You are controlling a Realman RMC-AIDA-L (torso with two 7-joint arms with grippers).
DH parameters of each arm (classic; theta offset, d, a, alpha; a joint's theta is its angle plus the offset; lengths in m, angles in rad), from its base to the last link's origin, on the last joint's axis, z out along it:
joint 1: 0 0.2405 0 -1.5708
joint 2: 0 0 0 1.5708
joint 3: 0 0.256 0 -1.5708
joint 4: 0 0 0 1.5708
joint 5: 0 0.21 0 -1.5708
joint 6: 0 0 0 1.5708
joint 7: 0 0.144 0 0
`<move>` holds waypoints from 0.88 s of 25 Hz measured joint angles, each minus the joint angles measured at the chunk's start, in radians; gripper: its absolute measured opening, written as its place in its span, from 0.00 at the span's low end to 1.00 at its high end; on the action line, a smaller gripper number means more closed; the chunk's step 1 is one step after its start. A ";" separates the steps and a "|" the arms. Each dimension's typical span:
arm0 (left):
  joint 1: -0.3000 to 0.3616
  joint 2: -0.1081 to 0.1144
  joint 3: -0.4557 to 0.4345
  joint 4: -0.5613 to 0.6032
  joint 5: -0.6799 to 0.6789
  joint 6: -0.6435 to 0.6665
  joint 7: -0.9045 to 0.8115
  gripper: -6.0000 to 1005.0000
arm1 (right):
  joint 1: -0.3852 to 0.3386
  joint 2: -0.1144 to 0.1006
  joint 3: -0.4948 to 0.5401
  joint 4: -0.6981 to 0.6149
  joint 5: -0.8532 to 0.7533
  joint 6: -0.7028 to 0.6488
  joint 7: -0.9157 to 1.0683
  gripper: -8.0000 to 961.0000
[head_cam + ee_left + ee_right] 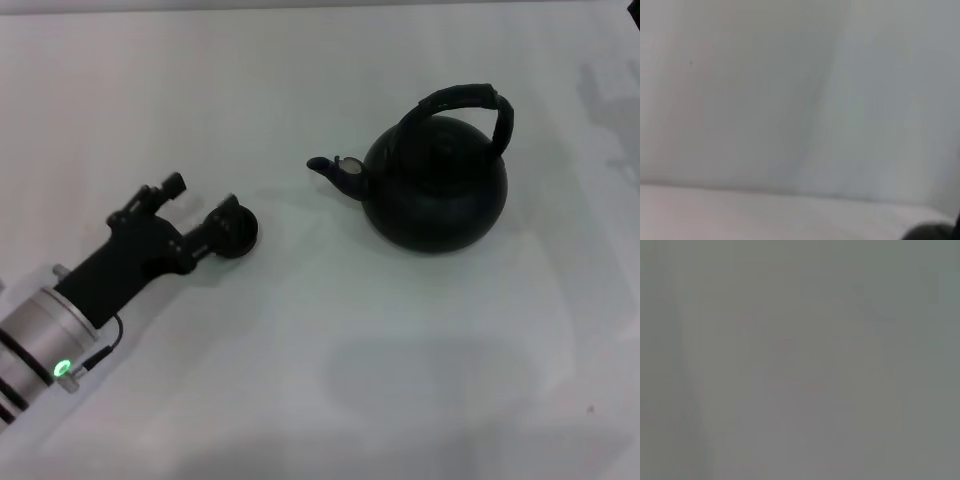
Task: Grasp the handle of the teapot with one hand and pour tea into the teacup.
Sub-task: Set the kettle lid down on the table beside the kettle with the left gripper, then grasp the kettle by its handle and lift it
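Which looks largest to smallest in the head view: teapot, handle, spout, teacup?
1. teapot
2. handle
3. spout and teacup: look alike; the left gripper partly hides the cup.

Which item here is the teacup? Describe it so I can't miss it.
Start at the big black teapot on the white table. Follow its spout toward the left gripper; the teacup sits at the tip of it. It is tiny, low, round and dark, with no handle.
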 joint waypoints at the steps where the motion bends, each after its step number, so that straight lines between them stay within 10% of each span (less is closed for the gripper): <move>1: 0.005 0.000 -0.013 0.000 -0.004 -0.020 -0.010 0.89 | -0.001 0.000 0.001 0.000 0.000 0.000 0.005 0.75; 12: 0.138 0.003 -0.267 0.038 -0.257 -0.144 -0.130 0.89 | -0.069 -0.013 -0.005 0.008 -0.068 -0.030 0.243 0.75; 22: 0.159 0.004 -0.295 0.113 -0.494 0.121 -0.123 0.89 | -0.136 -0.047 -0.005 0.004 -0.374 -0.109 0.413 0.75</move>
